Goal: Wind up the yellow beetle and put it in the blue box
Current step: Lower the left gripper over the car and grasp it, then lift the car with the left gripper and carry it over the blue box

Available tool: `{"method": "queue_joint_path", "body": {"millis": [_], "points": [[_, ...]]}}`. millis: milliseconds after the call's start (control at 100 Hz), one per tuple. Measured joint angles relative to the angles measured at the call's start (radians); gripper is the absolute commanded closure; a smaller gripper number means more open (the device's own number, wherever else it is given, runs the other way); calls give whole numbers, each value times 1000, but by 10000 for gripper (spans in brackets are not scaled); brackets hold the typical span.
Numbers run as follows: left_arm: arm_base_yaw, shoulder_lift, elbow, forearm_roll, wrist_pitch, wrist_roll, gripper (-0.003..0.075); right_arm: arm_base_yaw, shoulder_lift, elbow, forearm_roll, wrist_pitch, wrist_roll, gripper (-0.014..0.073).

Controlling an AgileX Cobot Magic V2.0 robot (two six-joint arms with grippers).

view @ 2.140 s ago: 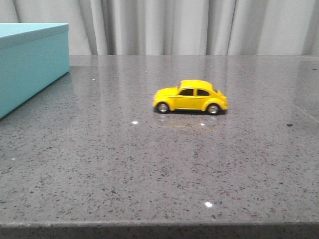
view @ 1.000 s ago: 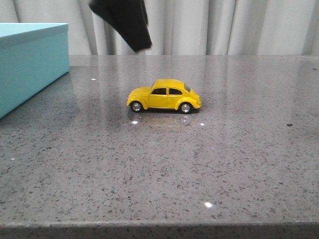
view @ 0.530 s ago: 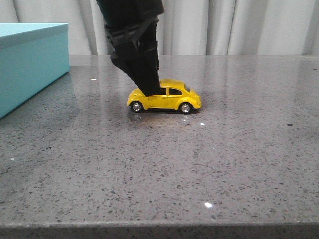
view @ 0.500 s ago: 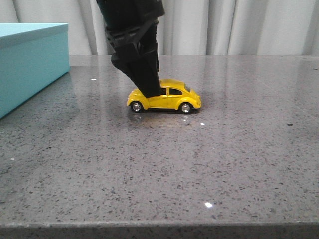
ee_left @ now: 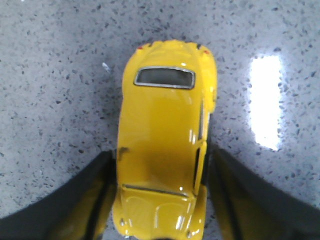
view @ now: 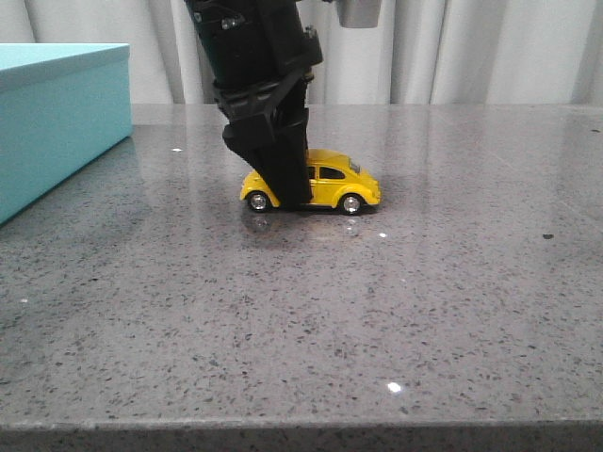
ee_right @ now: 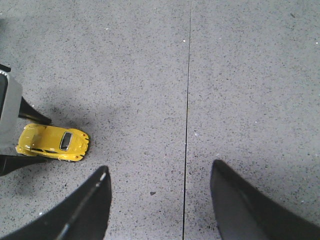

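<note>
The yellow beetle [view: 334, 184] stands on its wheels on the grey stone table, nose toward the left. My left gripper [view: 281, 193] has come straight down over its front half. In the left wrist view the beetle [ee_left: 162, 125] lies between the two dark fingers [ee_left: 95, 195], which stand wide apart on either side of it; the gripper [ee_left: 160, 167] is open. My right gripper [ee_right: 159, 172] hangs high above the table, open and empty, with the beetle [ee_right: 52, 142] small and well off to one side. The blue box [view: 57, 122] stands at the far left.
The grey speckled table [view: 377, 311] has a thin seam [ee_right: 187, 100] running across it. White curtains [view: 471, 47] hang behind the table. A grey part of an arm [view: 360, 11] shows at the top edge of the front view.
The beetle rolled left and stopped. My left gripper came down from above and now straddles the beetle's front half, a little lower than half a second ago.
</note>
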Motion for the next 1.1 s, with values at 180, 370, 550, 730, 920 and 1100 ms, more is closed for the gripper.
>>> {"method": "queue_joint_path", "body": {"millis": [180, 370, 550, 730, 920, 1100], "points": [[0, 0, -1, 0, 5, 0, 615, 0, 0, 0, 0, 9, 0, 151], [0, 0, -60, 7, 41, -25, 647, 0, 0, 0, 0, 18, 0, 151], [6, -10, -193, 93, 46, -235, 647, 0, 0, 0, 0, 18, 0, 151], [94, -67, -299, 134, 71, -453, 647, 0, 0, 0, 0, 21, 0, 151], [259, -173, -310, 141, 144, -634, 647, 0, 0, 0, 0, 22, 0, 151], [425, -239, -315, 141, 224, -749, 647, 0, 0, 0, 0, 18, 0, 151]]}}
